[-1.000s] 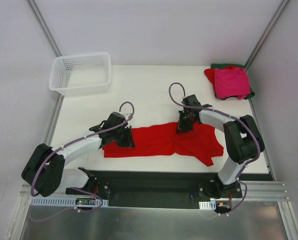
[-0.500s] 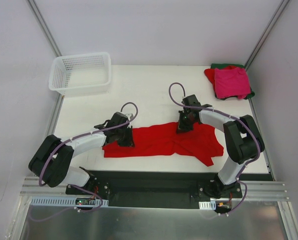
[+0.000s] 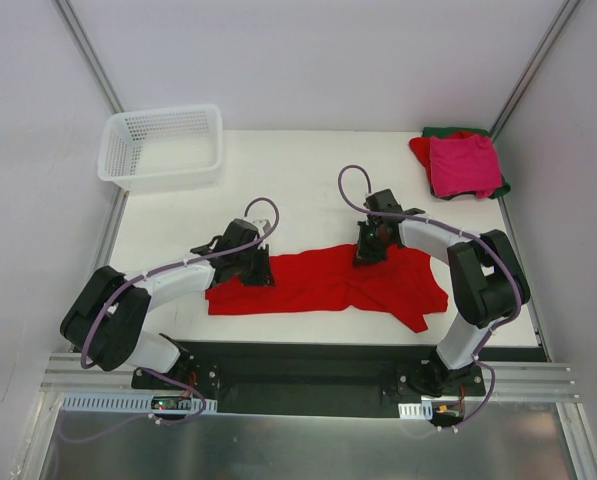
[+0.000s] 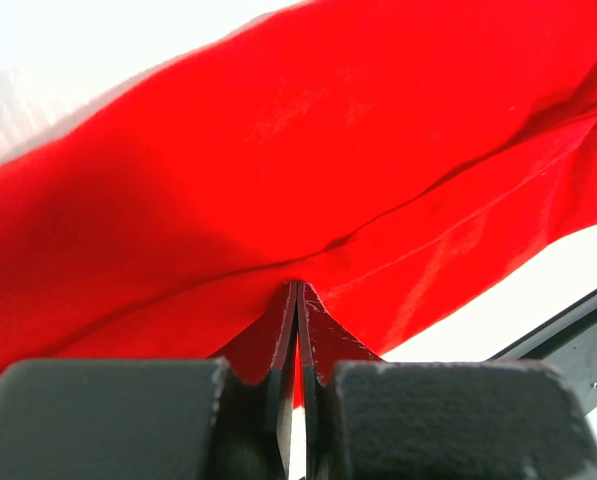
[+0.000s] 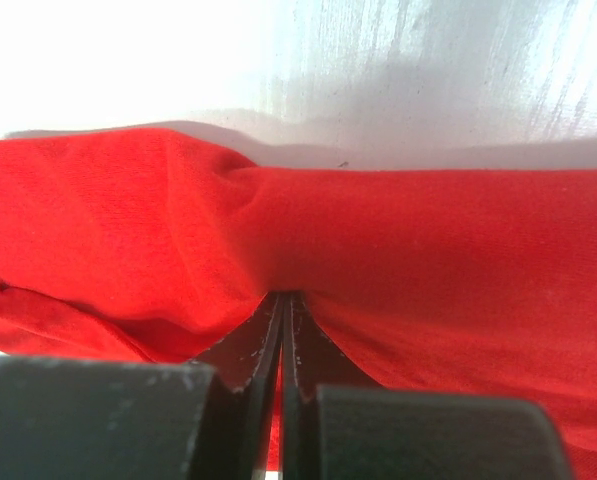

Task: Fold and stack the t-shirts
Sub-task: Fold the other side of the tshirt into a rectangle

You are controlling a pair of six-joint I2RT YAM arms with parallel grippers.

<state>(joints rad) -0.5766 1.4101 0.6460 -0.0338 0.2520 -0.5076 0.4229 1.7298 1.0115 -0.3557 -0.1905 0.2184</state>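
A bright red t-shirt (image 3: 323, 282) lies folded into a long band across the near middle of the table. My left gripper (image 3: 255, 270) is shut on its left part; the left wrist view shows the empty jaws on top of the cloth (image 4: 308, 160). My right gripper (image 3: 366, 252) is shut on the shirt's far edge, right of centre; the right wrist view shows the empty jaws on top of the cloth (image 5: 378, 250). A stack of folded shirts sits at the far right corner: magenta-pink (image 3: 465, 165) on top, red (image 3: 419, 150) and dark green (image 3: 440, 131) under it.
A white mesh basket (image 3: 162, 147) stands at the far left corner of the table (image 3: 298, 180). A black rail (image 3: 308, 365) runs along the near edge between the arm bases. White walls stand close on both sides.
My left gripper has moved a little to the right and away from me along the shirt's left part. The right gripper and the shirt stack have not moved.
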